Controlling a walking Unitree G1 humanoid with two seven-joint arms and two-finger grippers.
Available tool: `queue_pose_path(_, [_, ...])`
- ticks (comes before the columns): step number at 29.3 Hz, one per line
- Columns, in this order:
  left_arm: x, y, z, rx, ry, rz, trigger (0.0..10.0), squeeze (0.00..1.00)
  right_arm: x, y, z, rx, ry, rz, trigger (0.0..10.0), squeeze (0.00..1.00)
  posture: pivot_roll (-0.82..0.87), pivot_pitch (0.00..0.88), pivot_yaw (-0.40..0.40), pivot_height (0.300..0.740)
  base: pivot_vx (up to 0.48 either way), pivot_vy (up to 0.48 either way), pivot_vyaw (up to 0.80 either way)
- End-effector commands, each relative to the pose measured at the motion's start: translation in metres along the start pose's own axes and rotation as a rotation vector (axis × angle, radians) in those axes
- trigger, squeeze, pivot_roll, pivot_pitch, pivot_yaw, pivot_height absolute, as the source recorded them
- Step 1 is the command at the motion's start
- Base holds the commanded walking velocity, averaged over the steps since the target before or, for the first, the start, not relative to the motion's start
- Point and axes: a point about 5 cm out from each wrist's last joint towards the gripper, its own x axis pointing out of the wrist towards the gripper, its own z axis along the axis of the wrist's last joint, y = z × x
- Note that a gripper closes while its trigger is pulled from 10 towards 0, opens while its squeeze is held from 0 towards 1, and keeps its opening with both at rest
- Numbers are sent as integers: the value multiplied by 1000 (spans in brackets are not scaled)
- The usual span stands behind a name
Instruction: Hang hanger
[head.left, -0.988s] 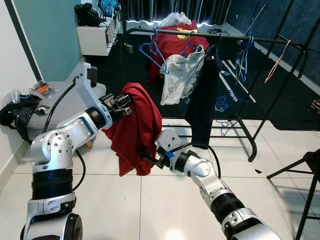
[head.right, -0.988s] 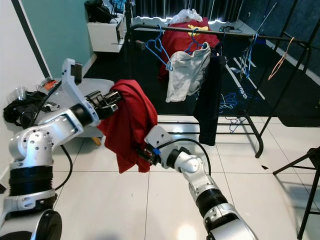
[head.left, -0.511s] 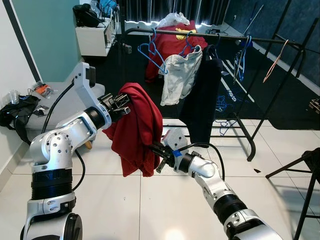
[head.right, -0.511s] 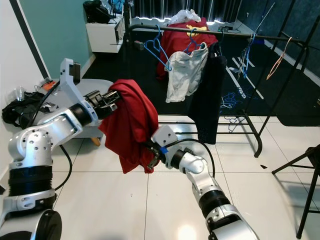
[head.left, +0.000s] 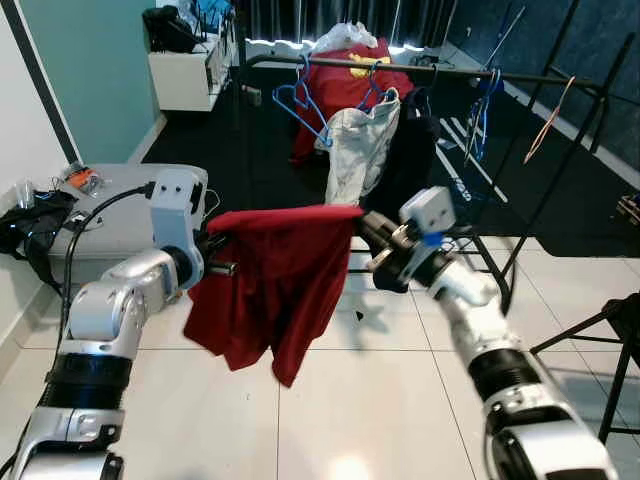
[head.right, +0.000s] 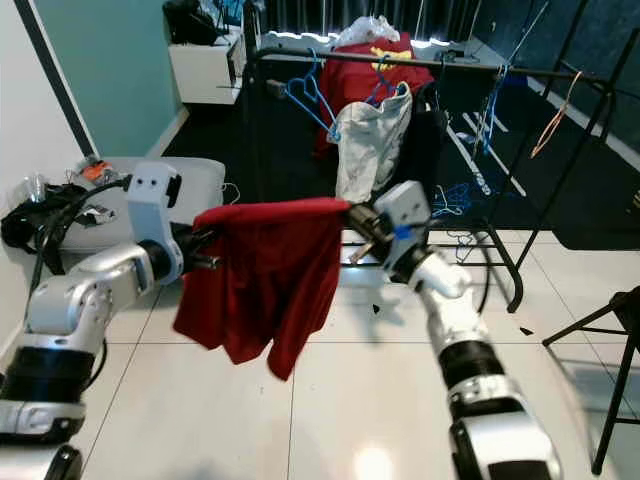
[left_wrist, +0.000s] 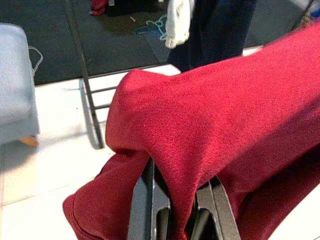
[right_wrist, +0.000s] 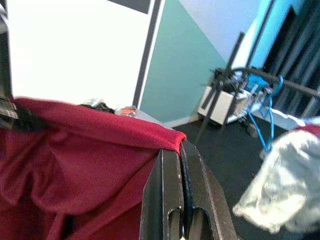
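A red garment (head.left: 280, 290) hangs spread between my two grippers, its top edge pulled into a nearly level line. My left gripper (head.left: 222, 262) is shut on its left end; in the left wrist view the cloth (left_wrist: 215, 115) bunches between the black fingers (left_wrist: 147, 200). My right gripper (head.left: 366, 226) is shut on the right corner (right_wrist: 167, 139). Behind them stands a black clothes rack (head.left: 460, 72) with an empty blue hanger (head.left: 300, 103), a white garment (head.left: 358, 150) and a dark garment (head.left: 410, 170) on its rail.
A grey padded seat (head.left: 110, 205) with cables and a black bag stands to the left by the wall. A thin orange hanger (head.left: 548, 120) leans on the rack's right end. A black stand (head.left: 620, 340) is at the far right on the white tile floor.
My right gripper rose from low beside the garment to chest height at the right, drawing the cloth out flat. My left gripper dropped lower and the garment now hangs wide.
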Motion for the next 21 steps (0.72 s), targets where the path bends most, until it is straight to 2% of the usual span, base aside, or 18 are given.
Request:
queue_pose_path(1, [-3,9,-3,68,11,29,0,0,-2,-9,9,6,-28,-11,0,0,-65,20,-46,740,0,0,0])
queue_pose_path(2, [-4,10,-6,110,23,29,0,0,-3,-16,14,20,-31,-21,0,0,-66,21,-48,740,0,0,0])
queue_pose_path(7, [-5,11,-9,136,34,31,0,0,-5,-21,17,26,-33,-30,0,0,-66,22,-49,740,0,0,0])
queue_pose_path(10, [-10,14,-15,203,35,24,0,0,-14,-45,26,43,-48,-141,0,0,-70,23,-52,740,0,0,0])
queue_pose_path(13, [-11,15,-16,207,26,20,0,0,-16,-50,28,50,-54,-177,0,0,-70,23,-52,740,0,0,0])
queue_pose_path(18, [-20,18,-11,279,-54,-51,0,0,-26,-67,30,45,-33,-267,0,0,-70,29,-57,740,0,0,0])
queue_pose_path(21, [-25,20,-8,275,-84,-74,0,0,-30,-70,29,32,-8,-272,0,0,-71,29,-57,740,0,0,0])
